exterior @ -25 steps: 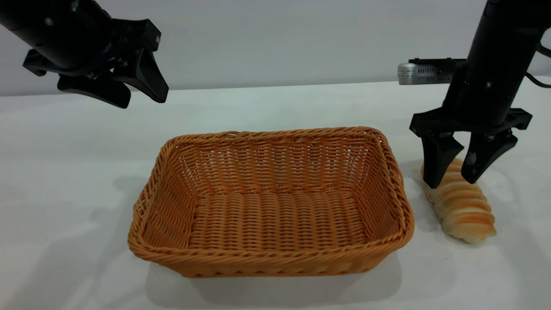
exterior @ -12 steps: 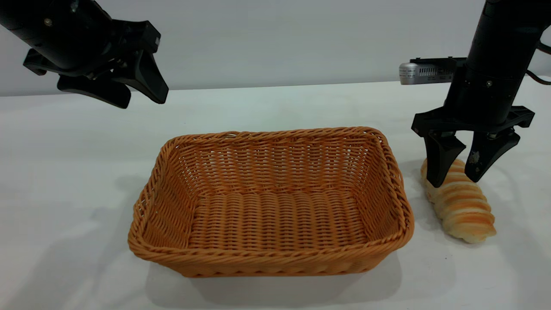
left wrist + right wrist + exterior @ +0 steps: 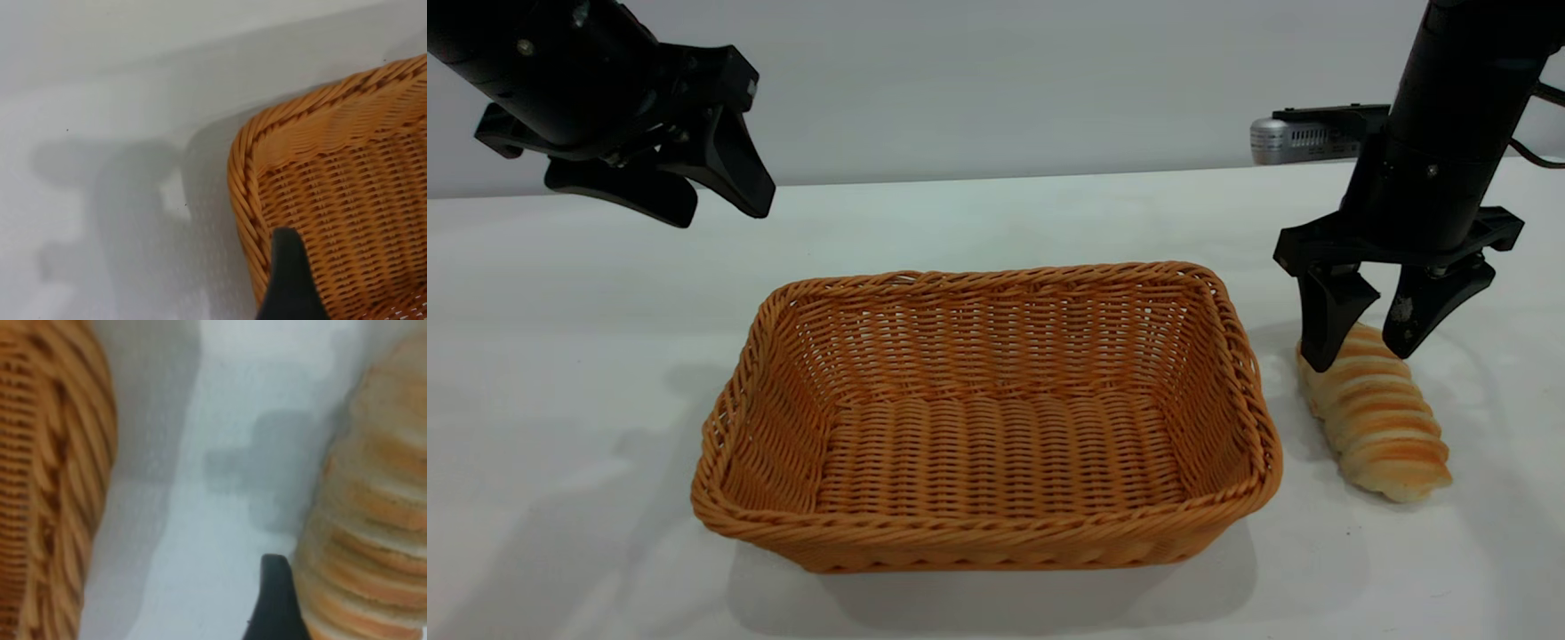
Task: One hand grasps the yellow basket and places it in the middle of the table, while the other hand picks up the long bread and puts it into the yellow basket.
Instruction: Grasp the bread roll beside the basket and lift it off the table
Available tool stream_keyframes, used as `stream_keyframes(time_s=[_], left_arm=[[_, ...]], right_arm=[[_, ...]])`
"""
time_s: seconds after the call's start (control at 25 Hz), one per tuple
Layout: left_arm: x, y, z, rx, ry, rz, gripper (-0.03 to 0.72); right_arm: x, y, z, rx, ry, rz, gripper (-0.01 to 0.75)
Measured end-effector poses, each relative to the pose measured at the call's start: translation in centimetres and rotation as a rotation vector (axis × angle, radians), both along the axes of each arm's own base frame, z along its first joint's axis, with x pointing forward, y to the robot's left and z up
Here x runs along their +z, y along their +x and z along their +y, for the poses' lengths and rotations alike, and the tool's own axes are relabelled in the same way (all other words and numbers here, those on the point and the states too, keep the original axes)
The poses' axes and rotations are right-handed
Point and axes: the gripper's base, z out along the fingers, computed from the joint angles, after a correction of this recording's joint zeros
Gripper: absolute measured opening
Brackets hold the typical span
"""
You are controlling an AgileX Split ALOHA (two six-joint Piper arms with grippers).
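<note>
Right gripper [image 3: 1357, 348], jaws apart, straddles ridged golden-brown long bread [image 3: 1378, 425] at frame right, near its far end. No pinch yet; loaf may tip w/ lift. Left gripper [image 3: 719, 206], upper left, released.

we see a small silver-grey box with a vented side [image 3: 1294, 142] | it sits at the far right of the scene, at the back | a black flat part lies on top | behind it we see a plain pale wall [image 3: 1005, 80]
</note>
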Motion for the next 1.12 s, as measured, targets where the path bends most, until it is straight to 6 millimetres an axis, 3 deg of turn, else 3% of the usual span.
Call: stream_keyframes(time_s=[0.32,0.8,0.96,1.12], left_arm=[[0.0,-0.1,0.0,-0.003,0.000,0.009,0.557],[0.0,-0.1,0.0,-0.006,0.002,0.010,0.557],[0.0,-0.1,0.0,-0.006,0.002,0.010,0.557],[0.0,-0.1,0.0,-0.006,0.002,0.010,0.557]], right_arm=[[-3.6,-0.3,-0.1,-0.020,-0.017,0.080,0.629],[-5.4,-0.2,-0.4,-0.008,-0.060,0.102,0.567],[-5.4,-0.2,-0.5,-0.017,-0.068,0.103,0.407],[-5.4,-0.1,-0.6,-0.008,-0.084,0.108,0.134]])
